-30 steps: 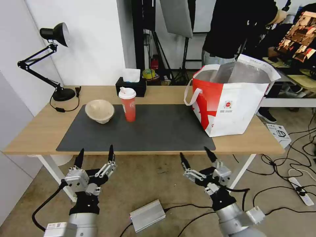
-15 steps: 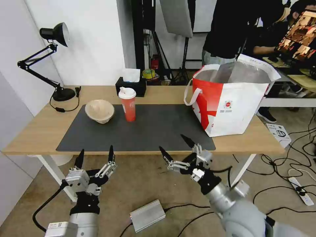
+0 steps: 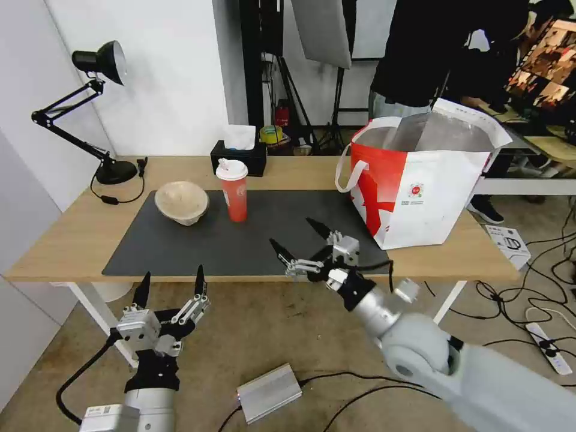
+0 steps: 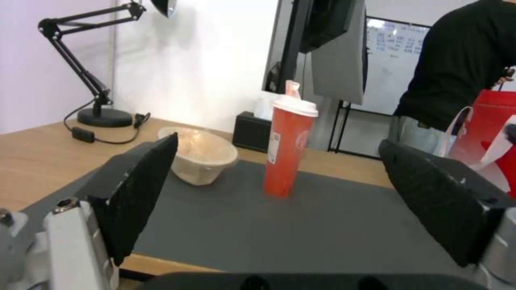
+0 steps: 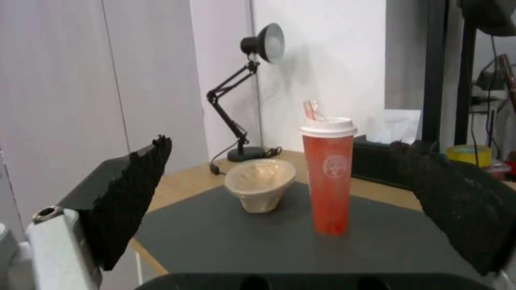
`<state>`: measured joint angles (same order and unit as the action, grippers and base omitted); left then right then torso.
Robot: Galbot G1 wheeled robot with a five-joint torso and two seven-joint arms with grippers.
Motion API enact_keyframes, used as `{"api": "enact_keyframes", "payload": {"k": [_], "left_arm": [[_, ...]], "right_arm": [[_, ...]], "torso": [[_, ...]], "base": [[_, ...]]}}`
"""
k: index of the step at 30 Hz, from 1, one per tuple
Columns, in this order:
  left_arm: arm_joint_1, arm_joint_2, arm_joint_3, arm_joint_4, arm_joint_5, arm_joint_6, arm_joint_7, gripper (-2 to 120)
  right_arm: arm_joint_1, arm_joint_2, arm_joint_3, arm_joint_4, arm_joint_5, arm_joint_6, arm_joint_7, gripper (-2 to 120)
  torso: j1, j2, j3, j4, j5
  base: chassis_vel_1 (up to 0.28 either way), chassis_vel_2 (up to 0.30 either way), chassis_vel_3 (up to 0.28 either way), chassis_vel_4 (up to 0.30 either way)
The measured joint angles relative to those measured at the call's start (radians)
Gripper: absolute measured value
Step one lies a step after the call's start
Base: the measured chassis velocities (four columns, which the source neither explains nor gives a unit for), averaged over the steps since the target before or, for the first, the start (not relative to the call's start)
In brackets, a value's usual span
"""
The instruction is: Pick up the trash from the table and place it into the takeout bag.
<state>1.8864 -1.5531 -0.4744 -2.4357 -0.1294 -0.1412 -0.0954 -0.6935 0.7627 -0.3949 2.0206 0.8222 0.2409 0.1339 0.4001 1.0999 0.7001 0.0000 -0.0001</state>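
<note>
While the left gripper hung in front of the bench, jaws open, the right gripper hovered over the mat, jaws open, facing the red paper cup.

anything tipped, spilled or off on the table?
Only the pulp bowl: it sits tilted on the mat, rim not level. The cup stands upright with lid on, no spill. The bag stands open.
</note>
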Motion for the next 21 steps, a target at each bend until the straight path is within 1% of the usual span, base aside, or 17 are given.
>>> {"api": "enact_keyframes", "payload": {"k": [6, 8, 10, 12, 21], "left_arm": [[0.0, -0.001, 0.003, 0.002, -0.006, 0.001, 0.0, 100], [-0.003, 0.0, 0.002, 0.006, -0.012, 0.002, -0.001, 100], [-0.003, 0.0, 0.001, 0.007, -0.014, 0.002, -0.002, 100], [-0.005, 0.0, 0.001, 0.008, -0.016, 0.003, -0.003, 100], [-0.006, 0.008, -0.003, 0.01, -0.021, 0.003, -0.004, 100]], "right_arm": [[0.062, 0.033, -0.042, -0.05, 0.021, -0.001, -0.003, 100], [0.105, 0.059, -0.069, -0.069, 0.075, -0.011, 0.007, 100], [0.12, 0.067, -0.076, -0.079, 0.082, -0.012, 0.008, 100], [0.166, 0.092, -0.098, -0.112, 0.115, -0.016, 0.014, 100], [0.238, 0.147, -0.135, -0.185, 0.145, -0.025, 0.016, 100]], "torso": [[0.0, 0.0, 0.0, 0.0, 0.0], [0.0, 0.0, 0.0, -0.0001, 0.0], [0.0, 0.0, 0.0, -0.0001, -0.0001], [0.0, 0.0, 0.0, 0.0, 0.0], [0.0, 0.0, 0.0, 0.0, 0.0]], "base": [[0.0, 0.0, 0.0, 0.0], [0.0, 0.0, 0.0, 0.0], [0.0, 0.0, 0.0, 0.0], [0.0, 0.0, 0.0, 0.0], [0.0, 0.0, 0.0, 0.0]]}}
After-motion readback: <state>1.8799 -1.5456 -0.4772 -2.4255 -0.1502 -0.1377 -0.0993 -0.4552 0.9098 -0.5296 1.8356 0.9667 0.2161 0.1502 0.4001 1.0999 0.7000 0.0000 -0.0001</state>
